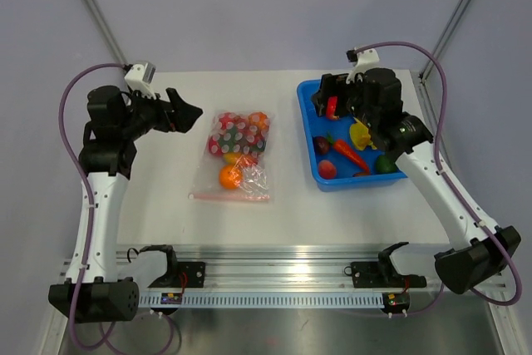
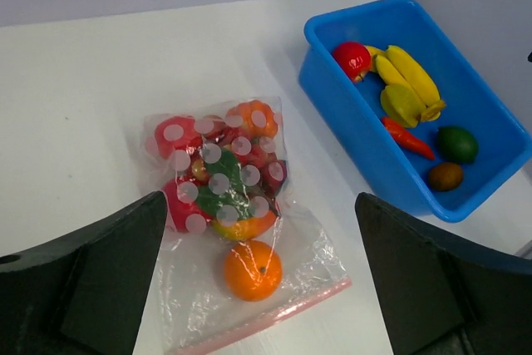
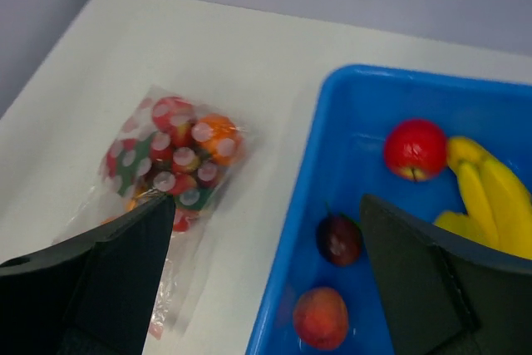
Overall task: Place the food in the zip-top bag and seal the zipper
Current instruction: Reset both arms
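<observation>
The zip-top bag point(image 1: 237, 151) lies flat mid-table, holding several toy fruits, with an orange point(image 1: 230, 177) nearest its mouth. Its pink zipper point(image 1: 229, 198) runs along the near edge; I cannot tell whether it is sealed. More food lies in the blue tray point(image 1: 304, 114): banana point(image 1: 362, 133), carrot point(image 1: 349, 153), peach point(image 1: 327, 169), plum point(image 1: 322, 145). My left gripper point(image 1: 189, 111) is open and empty, raised left of the bag point(image 2: 220, 184). My right gripper point(image 1: 328, 97) is open and empty above the tray's far left corner, over the red apple.
The tray point(image 2: 366, 139) also holds a red apple point(image 2: 353, 58), a green lime point(image 2: 457, 144) and a brown kiwi point(image 2: 446, 176). The tray's left wall point(image 3: 307, 205) stands between the bag point(image 3: 170, 160) and the loose fruit. A metal rail runs along the table's near edge point(image 1: 274, 272).
</observation>
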`<state>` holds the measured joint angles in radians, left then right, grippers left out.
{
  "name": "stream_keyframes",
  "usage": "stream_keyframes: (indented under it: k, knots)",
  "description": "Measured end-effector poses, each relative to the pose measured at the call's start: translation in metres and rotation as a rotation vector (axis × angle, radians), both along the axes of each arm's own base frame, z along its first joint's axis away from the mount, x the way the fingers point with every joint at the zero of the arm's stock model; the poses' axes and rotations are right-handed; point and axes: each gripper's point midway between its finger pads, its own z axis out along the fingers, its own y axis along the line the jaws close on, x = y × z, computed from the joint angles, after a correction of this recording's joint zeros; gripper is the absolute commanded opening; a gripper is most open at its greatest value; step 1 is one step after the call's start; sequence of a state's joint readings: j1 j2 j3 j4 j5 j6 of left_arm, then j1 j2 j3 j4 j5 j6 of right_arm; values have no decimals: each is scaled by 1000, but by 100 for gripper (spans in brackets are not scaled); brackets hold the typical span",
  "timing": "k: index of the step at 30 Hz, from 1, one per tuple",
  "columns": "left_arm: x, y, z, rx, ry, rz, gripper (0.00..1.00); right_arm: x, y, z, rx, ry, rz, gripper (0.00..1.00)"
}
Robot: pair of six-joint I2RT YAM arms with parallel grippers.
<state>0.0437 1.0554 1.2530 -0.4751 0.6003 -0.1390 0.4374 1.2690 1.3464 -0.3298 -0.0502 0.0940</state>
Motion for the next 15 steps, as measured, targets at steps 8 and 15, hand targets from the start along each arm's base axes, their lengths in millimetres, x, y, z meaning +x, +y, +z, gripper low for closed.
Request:
stream_keyframes:
  k: [8, 15]
  knots:
    - [-8, 16, -39, -56, 155, 166, 99, -21, -68, -74, -84, 263, -385, 100]
    - [-22, 34, -81, -57, 220, 301, 99, -50, -99, -93, -106, 287, -504, 99]
